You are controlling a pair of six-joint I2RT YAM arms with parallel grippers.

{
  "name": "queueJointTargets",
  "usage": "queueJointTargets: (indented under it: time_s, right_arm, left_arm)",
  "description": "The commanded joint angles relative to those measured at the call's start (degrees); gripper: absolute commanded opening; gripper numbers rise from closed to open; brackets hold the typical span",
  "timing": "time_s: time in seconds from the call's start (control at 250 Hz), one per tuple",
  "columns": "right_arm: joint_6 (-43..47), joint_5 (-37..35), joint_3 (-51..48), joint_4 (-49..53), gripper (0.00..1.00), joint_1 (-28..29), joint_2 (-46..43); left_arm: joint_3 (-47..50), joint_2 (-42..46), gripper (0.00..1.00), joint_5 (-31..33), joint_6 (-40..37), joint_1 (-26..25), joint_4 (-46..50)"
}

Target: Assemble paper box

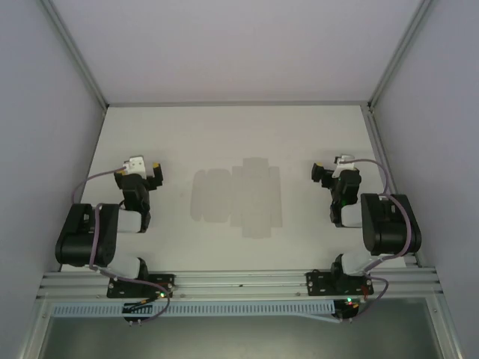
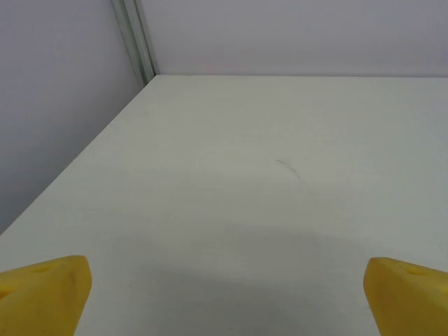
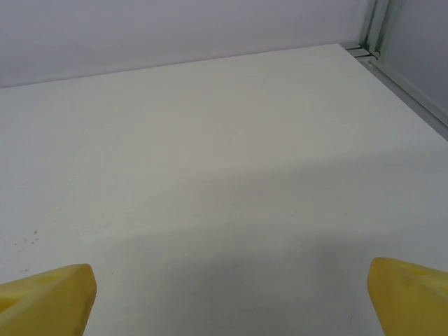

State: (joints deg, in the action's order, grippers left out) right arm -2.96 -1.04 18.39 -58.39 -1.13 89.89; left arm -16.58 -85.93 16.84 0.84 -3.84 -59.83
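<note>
**Sheet flat at centre, both tools spread wide**

Top view first: the box [image 1: 238,198] lies as a flat die-cut sheet in the middle of the frame, pale grey on the white surface [image 1: 299,134], every flap lying down. Its long part runs up and down the picture, and a wider panel reaches out to the left. The left tool [image 1: 138,170] sits left of the sheet and the right tool [image 1: 334,169] sits right of it. The sheet lies between them, well apart from both, and neither touches it.

Over to the left wrist view: yellow fingers [image 2: 43,294] sit in the bottom corners of the frame, spread wide, with bare surface between them. A faint mark [image 2: 288,168] shows near the centre.

In the right wrist view, the yellow fingers [image 3: 47,297] are far apart in the bottom corners with nothing pinched. A metal post [image 3: 371,28] stands at the upper right.
</note>
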Motion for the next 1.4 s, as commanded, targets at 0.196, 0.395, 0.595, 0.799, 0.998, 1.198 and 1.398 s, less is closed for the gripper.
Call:
queueJointTargets:
  time_s: [0.196,0.395,0.595,0.799,0.998,1.198,1.398]
  right_arm:
    - [0.49,0.59,0.78,-0.14,1.0,0.17,-0.28]
    - [0.5,0.6,0.85,0.01,1.0,0.16,-0.32]
    - [0.5,0.54,0.94,0.08,1.0,0.11,-0.2]
    - [0.51,0.53,0.81,0.04,1.0,0.13,-0.37]
    - [0.69,0.5,0.17,2.01,1.0,0.16,-5.1]
    - [-2.5,-7.6,10.28,38.7,1.0,4.66,-23.45]
    - [-18.46,-2.06,23.79,73.76,0.86,13.98,-26.6]
  left_arm:
    - [-1.09,-0.27,1.0,-0.58,-1.22,0.41,-2.31]
    - [-1.22,-0.38,1.0,-0.5,-1.15,0.43,-2.15]
    - [-1.31,-0.38,1.0,-0.54,-1.11,0.41,-1.94]
    - [-1.37,-0.38,1.0,-0.76,-1.07,0.5,-1.74]
    - [-4.37,1.72,1.0,-0.01,-1.26,0.41,4.31]
    - [-11.48,12.66,1.0,-2.83,4.45,0.4,25.31]
    - [-20.02,18.16,1.0,-17.94,19.25,-3.83,50.08]
